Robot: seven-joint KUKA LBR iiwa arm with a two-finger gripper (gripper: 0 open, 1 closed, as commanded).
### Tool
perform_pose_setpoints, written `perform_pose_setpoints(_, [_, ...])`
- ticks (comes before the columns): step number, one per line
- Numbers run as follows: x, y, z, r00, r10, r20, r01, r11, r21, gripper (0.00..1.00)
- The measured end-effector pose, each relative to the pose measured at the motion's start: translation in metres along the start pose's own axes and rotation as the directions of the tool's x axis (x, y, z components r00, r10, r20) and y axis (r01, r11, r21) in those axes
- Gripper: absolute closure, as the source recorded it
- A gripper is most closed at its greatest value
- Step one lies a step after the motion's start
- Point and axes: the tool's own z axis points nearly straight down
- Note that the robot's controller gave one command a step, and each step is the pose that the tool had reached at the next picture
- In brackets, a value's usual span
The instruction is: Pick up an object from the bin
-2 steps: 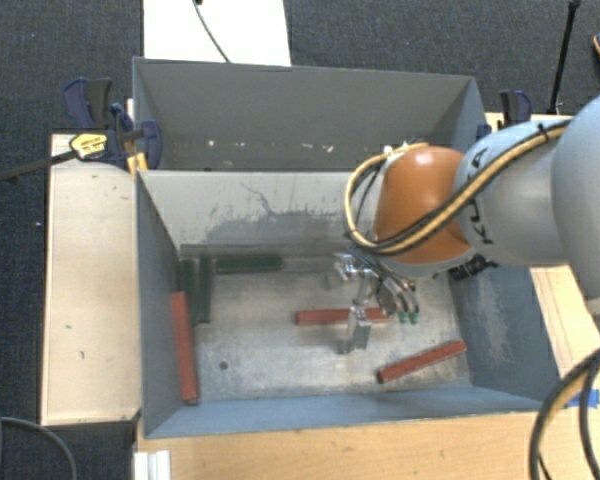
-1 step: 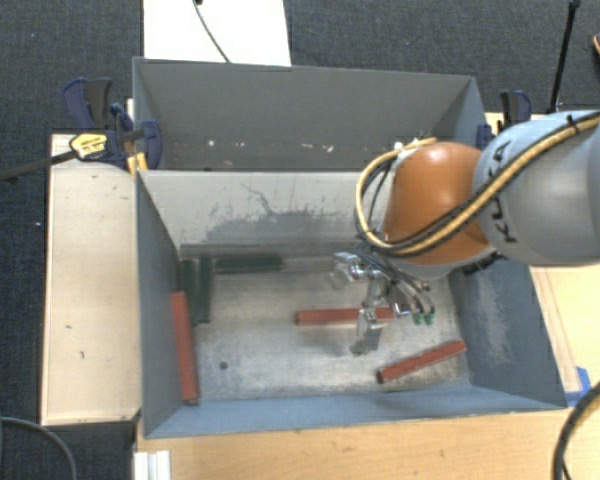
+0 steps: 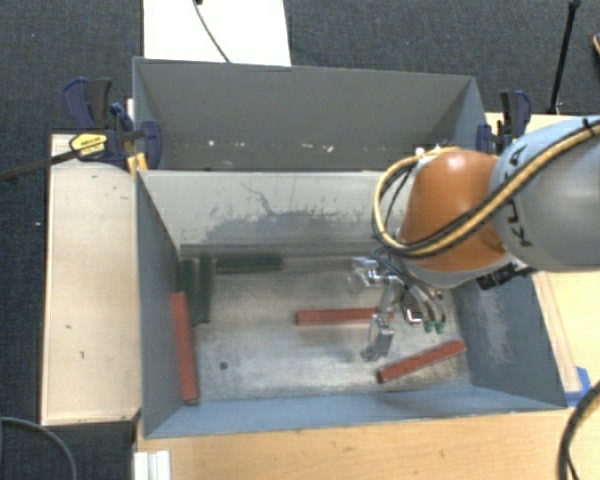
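The tool (image 3: 382, 336) hangs low at the right end of the middle red bar (image 3: 330, 317); released or clenched, I cannot tell. Nothing looks lifted; grasp and lift remain.

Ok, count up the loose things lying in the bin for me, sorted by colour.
Red bars: 3
Dark green bars: 3
Total: 6
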Motion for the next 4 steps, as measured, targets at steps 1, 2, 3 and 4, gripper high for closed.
perform_pose_setpoints(1, [0.004, 0.000, 0.031, 0.996, 0.087, -0.001, -0.087, 0.996, -0.001, 0.00])
perform_pose_setpoints(2, [-0.008, 0.030, 0.030, 1.000, 0.026, 0.008, -0.026, 1.000, -0.002, 0.00])
perform_pose_setpoints(3, [-0.008, 0.029, 0.030, 0.999, 0.031, 0.007, -0.031, 1.000, -0.001, 1.00])
perform_pose_setpoints(4, [-0.009, 0.029, 0.004, 0.999, 0.031, 0.009, -0.031, 1.000, -0.001, 1.00])
